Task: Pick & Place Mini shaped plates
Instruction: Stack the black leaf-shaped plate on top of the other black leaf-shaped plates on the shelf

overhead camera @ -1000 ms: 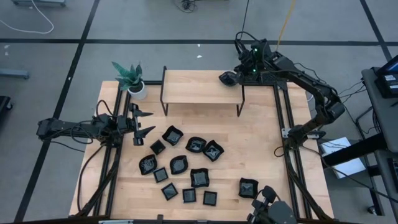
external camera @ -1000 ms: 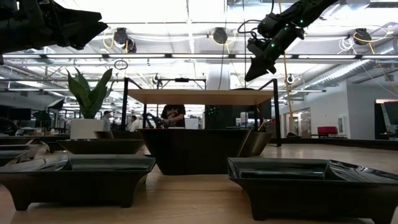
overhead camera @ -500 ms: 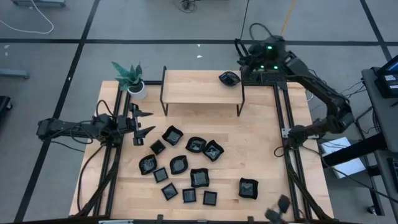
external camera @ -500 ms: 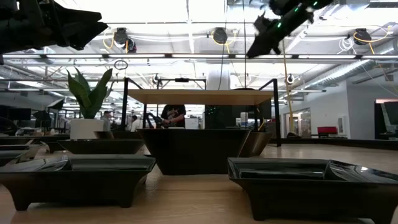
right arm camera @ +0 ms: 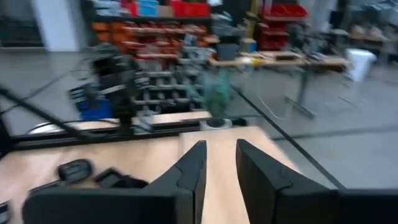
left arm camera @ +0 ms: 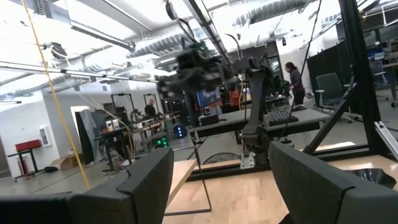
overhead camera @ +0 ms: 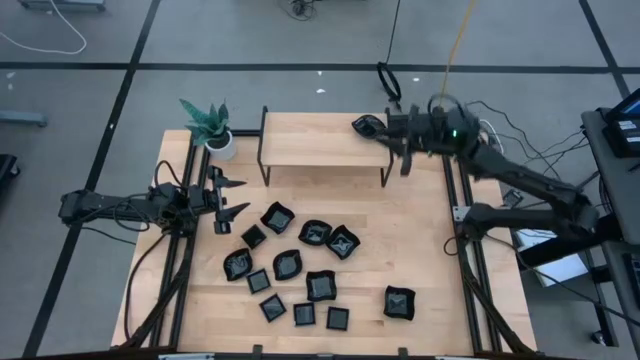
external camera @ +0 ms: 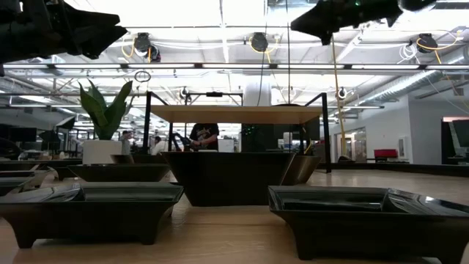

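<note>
Mini shaped plate [overhead camera: 366, 125] beside right end effector [overhead camera: 397, 133]

Two dark, cabled arms; the right arm [overhead camera: 520, 180] shows green lights.

- A large open robotics lab or workshop with an industrial ceiling: exposed ducts [left arm camera: 168, 43] and strip lights [external camera: 220, 66] overhead.
- Shelving with red bins [right arm camera: 186, 9] fills the upper middle of the right wrist view.
- People [external camera: 204, 136] work at benches behind the wooden worktop [overhead camera: 420, 240].
</note>
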